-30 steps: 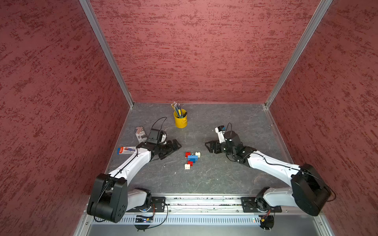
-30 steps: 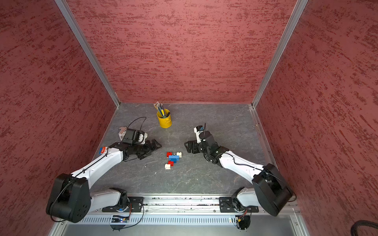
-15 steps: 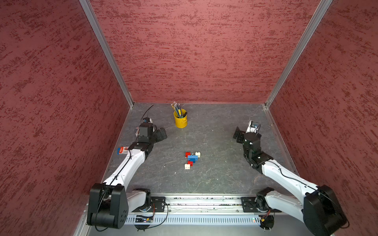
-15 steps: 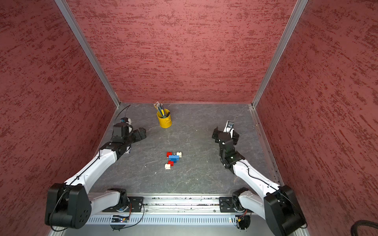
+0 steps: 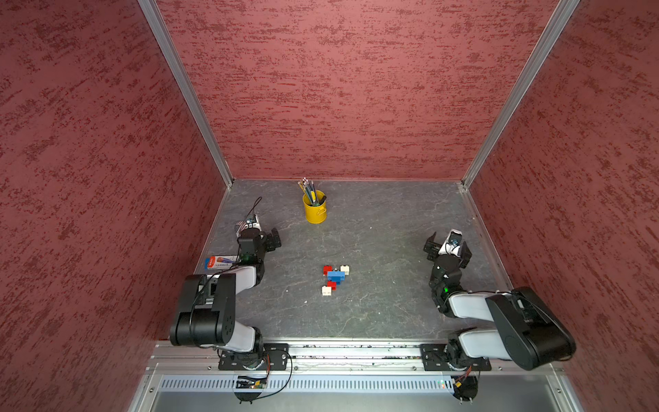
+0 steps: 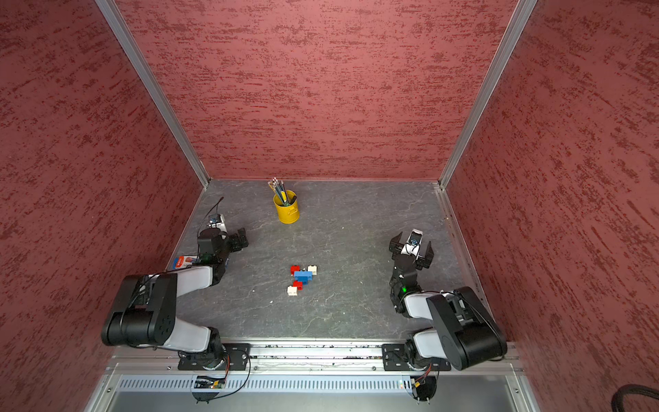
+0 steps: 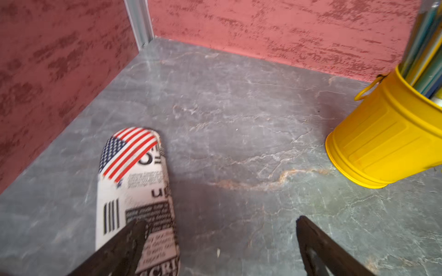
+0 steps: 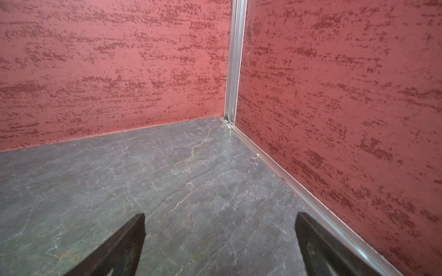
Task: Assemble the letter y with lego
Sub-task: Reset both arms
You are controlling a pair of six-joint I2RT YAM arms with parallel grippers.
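On the grey marbled desk (image 5: 374, 221), my left gripper (image 7: 220, 222) and right gripper (image 8: 220, 217) stand spread (both empty), well apart from the red, blue and white studded-brick letter y (image 5: 335, 276) at centre; its lower white brick (image 5: 326, 290) may detach if poorly pressed.

Both top views are bright and evenly lit from above, with short soft shadows under the arms, a glary white strip along the front metal rail (image 5: 356, 351) and walls splayed outward by the wide lens. The left wrist view is blurred, plainest on the flag-printed case (image 7: 134, 186), with a dim shadow on the grey floor (image 7: 239, 107) beside it. The right wrist view is sharper, though the right gripper (image 8: 220, 222) shows only as dark, soft-edged wedges.
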